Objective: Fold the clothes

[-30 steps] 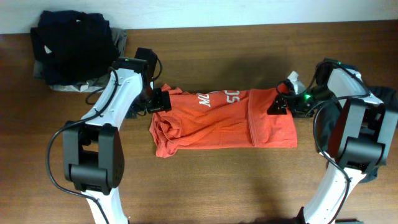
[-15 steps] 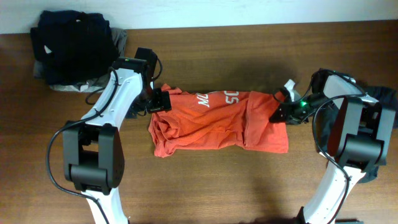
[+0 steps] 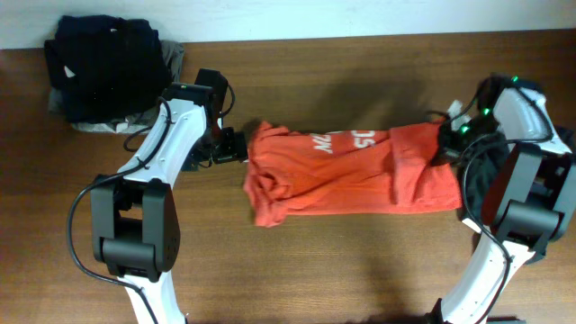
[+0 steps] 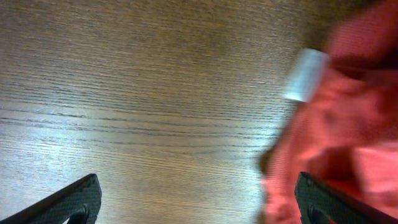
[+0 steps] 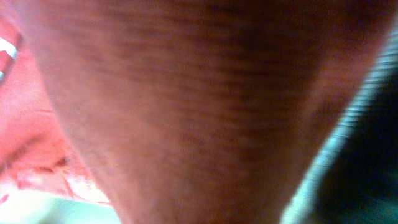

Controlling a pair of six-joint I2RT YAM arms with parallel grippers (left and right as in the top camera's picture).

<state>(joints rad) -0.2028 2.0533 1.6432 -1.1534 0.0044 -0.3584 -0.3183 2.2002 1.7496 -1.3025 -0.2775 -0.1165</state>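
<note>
At the table's right side, the right gripper (image 3: 448, 142) was closed on the bunched end of the orange shirt (image 3: 346, 175). The left gripper (image 4: 196, 196), jaws wide apart, hovered over the wooden table (image 3: 342, 261) just beside the shirt. A dark clothes pile (image 3: 106, 67) lay at the far-left corner.

Orange shirt (image 5: 186, 112) blurred across right wrist view; left gripper (image 4: 199, 202) cropped

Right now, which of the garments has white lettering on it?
The orange shirt, folded over and rumpled; white letters run along its far edge. The dark clothes heaped in the corner show none.
</note>
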